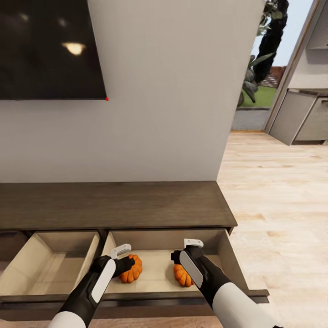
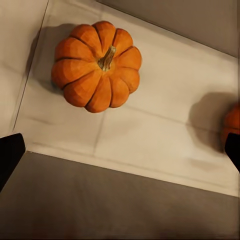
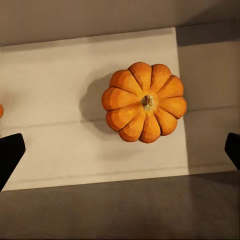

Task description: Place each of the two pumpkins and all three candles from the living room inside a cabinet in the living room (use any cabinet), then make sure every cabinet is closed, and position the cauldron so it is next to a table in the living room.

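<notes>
The long dark brown cabinet (image 1: 114, 205) stands against the wall with two drawers pulled out. Both orange pumpkins lie on the pale floor of the right drawer (image 1: 230, 262): one (image 1: 133, 269) (image 2: 97, 65) under my left gripper (image 1: 125, 264) (image 2: 120, 155), the other (image 1: 182, 276) (image 3: 145, 102) under my right gripper (image 1: 176, 258) (image 3: 120, 152). Each gripper hangs open above its pumpkin, fingertips spread wide with nothing between them. The right pumpkin (image 2: 232, 122) also peeks in at the edge of the left wrist view. Candles and cauldron are out of view.
The left drawer (image 1: 50, 269) holds nothing. A dark TV screen (image 1: 50, 45) hangs on the wall above the cabinet. Pale wood floor (image 1: 282, 205) runs along the cabinet's right end toward grey kitchen units (image 1: 300, 118) and a doorway with plants (image 1: 262, 59).
</notes>
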Tool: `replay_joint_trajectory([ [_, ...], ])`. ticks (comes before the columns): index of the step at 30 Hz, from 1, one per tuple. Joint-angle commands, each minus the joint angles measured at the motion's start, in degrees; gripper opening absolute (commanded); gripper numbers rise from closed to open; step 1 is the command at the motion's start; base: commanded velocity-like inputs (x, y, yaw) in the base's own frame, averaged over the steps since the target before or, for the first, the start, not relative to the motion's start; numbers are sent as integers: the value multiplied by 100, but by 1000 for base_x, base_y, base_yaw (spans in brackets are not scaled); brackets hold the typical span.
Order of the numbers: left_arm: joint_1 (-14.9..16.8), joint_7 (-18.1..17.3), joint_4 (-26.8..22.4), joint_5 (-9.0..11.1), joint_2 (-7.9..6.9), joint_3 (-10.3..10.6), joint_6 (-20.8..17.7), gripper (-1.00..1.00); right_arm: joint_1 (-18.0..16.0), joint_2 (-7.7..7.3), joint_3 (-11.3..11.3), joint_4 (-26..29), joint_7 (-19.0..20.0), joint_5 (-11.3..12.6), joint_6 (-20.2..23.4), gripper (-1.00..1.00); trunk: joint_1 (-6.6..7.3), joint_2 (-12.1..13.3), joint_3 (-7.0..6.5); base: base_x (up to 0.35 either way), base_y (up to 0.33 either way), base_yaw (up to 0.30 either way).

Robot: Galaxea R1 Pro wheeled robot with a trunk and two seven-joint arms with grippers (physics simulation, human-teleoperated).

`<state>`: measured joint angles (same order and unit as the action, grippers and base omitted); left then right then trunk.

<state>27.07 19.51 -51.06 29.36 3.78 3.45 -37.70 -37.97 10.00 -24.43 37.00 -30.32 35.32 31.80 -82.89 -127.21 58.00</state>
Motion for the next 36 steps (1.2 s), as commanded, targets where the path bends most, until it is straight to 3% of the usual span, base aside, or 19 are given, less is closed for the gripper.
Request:
replay_joint_trajectory([
  [1, 0, 0, 0, 0, 0, -1, 0, 100, 0, 0, 0, 0, 2, 1, -2, 100, 23, 42, -18, -182, 0, 0],
  [36, 0, 9, 0, 0, 0, 6, 0, 100, 0, 0, 0, 0, 18, 4, -3, 100, 791, 1445, -647, -69, 11, 0],
])
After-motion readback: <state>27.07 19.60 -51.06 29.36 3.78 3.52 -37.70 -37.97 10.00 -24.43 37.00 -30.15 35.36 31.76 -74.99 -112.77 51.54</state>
